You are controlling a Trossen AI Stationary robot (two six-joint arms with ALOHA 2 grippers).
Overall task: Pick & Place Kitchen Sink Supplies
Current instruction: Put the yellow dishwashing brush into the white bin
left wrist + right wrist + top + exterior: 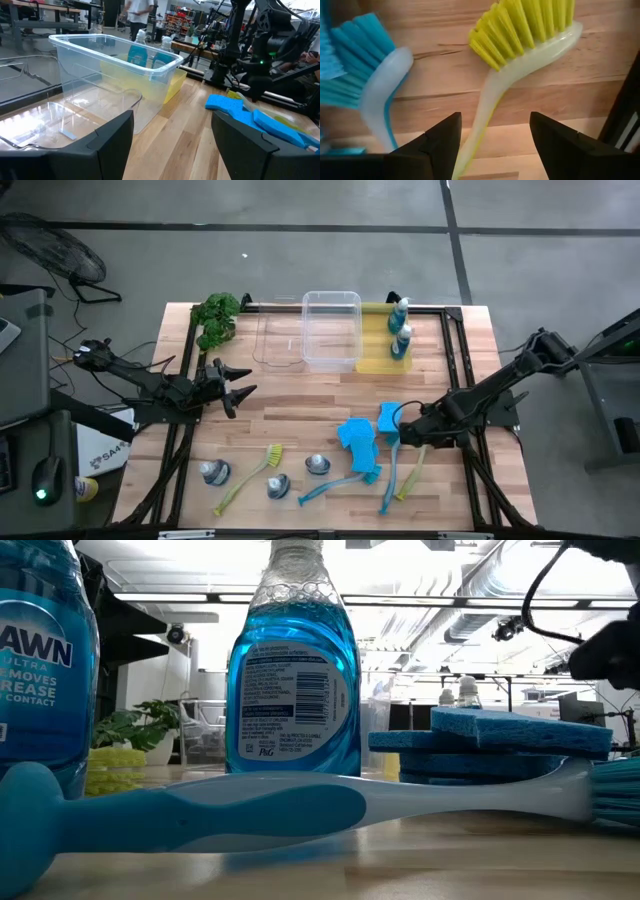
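Right gripper [492, 137] low over yellow-green brush [520, 45], just beside blue brush [367, 65] on counter [440, 80]; jaws apart, astride the neck, empty. Probably light, stiff, slippery plastic; best gripped at thin neck. Left gripper [172, 145] beside clear bin [115, 60], jaws wide, empty.

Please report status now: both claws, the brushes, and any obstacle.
Right claw open, over yellow-green brush, not gripping. Left claw open, waiting near clear bin. Blue brush lies close beside.
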